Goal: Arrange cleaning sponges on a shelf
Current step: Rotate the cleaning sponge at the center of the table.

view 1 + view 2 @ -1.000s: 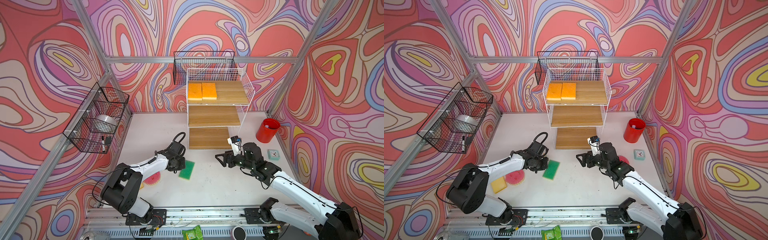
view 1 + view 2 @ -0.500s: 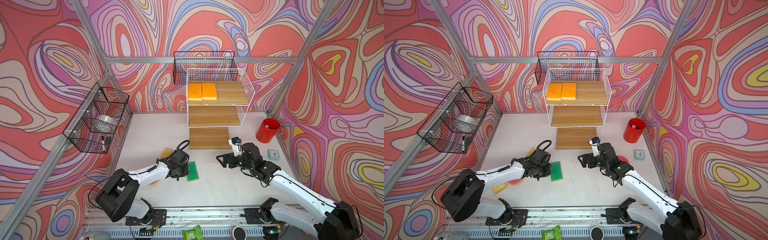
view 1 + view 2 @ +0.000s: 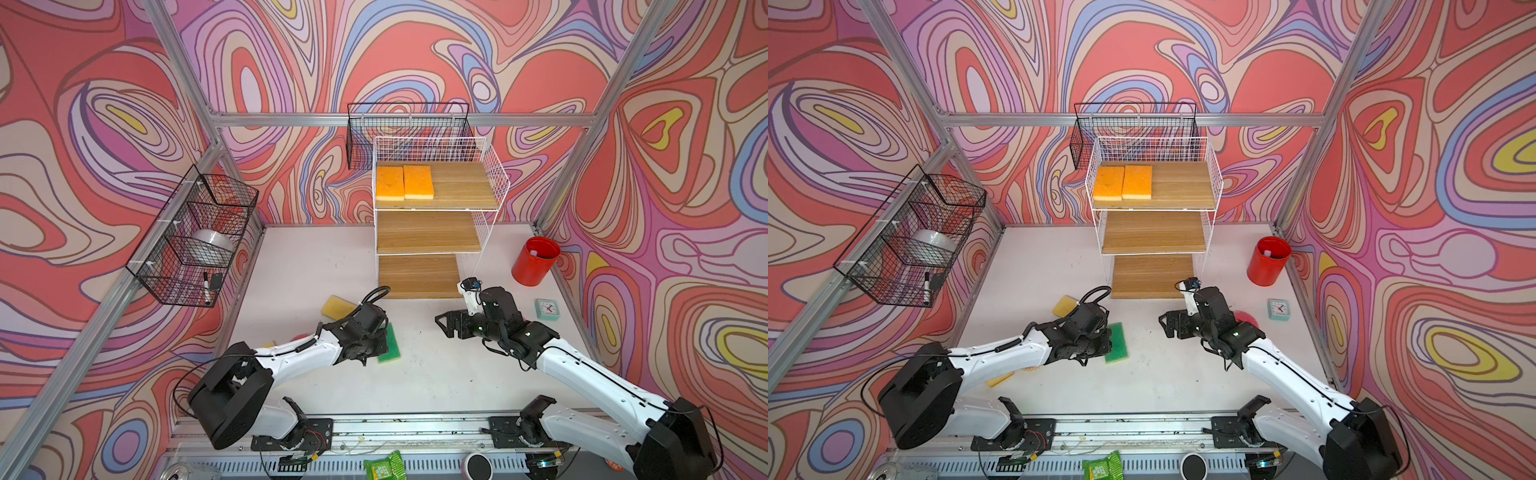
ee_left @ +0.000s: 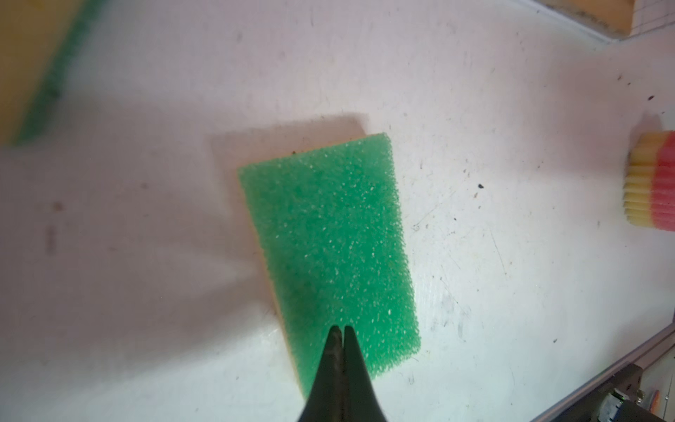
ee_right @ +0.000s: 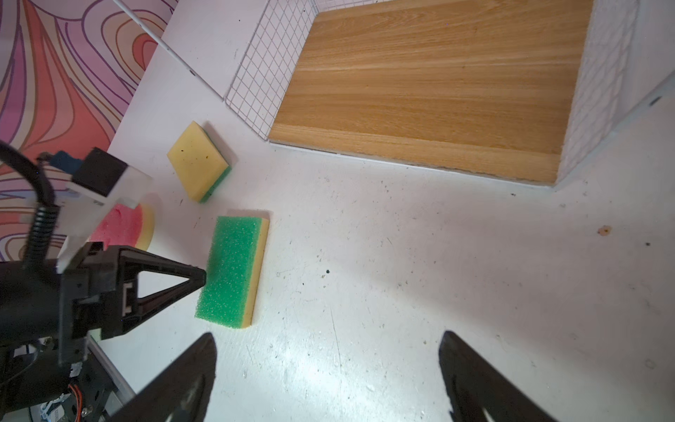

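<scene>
Shelf (image 3: pixel 461 185) holds two orange sponges (image 3: pixel 418 181), side by side, on top.

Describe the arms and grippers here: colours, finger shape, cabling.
Matching pair: left arm and right arm have white link shells, black joints and bases. The left gripper and right gripper have black tapering fingers; the left's show triangular open frames. A black corrugated cable loops at the left wrist; a white camera mount sits on the right.

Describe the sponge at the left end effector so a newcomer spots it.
Start at the white wire shelf. On the table before its lowest board, at the shut left end effector, lies a rectangular sponge. Its green face is up; the neighbouring sponge shows yellow.
</scene>
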Robot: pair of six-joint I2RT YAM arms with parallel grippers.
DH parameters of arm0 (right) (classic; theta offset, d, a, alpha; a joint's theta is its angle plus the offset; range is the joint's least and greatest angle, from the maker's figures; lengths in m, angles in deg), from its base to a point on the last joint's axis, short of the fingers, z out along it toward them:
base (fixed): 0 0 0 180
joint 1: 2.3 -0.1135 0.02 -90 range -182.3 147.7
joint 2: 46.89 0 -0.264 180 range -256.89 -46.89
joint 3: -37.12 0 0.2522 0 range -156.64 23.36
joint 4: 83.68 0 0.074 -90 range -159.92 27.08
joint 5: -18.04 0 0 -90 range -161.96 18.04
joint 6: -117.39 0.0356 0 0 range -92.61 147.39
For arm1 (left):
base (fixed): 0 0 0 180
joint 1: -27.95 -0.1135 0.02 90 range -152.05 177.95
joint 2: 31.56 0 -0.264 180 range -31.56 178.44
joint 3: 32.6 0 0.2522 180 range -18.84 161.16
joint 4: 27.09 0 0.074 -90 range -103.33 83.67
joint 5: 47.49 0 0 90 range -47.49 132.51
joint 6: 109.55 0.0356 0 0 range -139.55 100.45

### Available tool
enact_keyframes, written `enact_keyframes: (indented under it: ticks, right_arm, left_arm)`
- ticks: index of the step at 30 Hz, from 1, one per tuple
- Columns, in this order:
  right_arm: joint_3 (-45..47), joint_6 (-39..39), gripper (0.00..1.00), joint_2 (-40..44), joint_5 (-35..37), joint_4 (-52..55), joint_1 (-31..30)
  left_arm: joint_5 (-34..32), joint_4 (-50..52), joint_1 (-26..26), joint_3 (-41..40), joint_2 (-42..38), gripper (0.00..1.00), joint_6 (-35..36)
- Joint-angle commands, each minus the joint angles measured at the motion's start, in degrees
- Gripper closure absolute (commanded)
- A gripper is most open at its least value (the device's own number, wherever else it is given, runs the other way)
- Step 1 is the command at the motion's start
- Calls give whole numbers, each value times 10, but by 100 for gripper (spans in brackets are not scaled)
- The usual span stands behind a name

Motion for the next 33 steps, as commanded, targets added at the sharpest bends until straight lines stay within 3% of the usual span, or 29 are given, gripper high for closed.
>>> enact_keyframes:
  ticks: [1, 5, 15, 27, 33]
  right_arm:
    - [-12, -7, 2, 1, 8, 9, 2]
    - [-12, -4, 2, -7, 2, 0, 1]
    - [-7, 3, 3, -11, 0, -14, -9]
    - [-4, 7, 2, -34, 64, -35, -74]
    - [-10, -5, 2, -46, 63, -36, -82]
  left_arm:
    - [-55, 66, -1, -10, -88, 100, -9]
    - [-21, 89, -27, -29, -125, 100, 1]
    - [32, 4, -42, -55, -26, 100, 5]
    - [18, -76, 12, -45, 35, 100, -32]
    - [23, -94, 24, -23, 56, 100, -38]
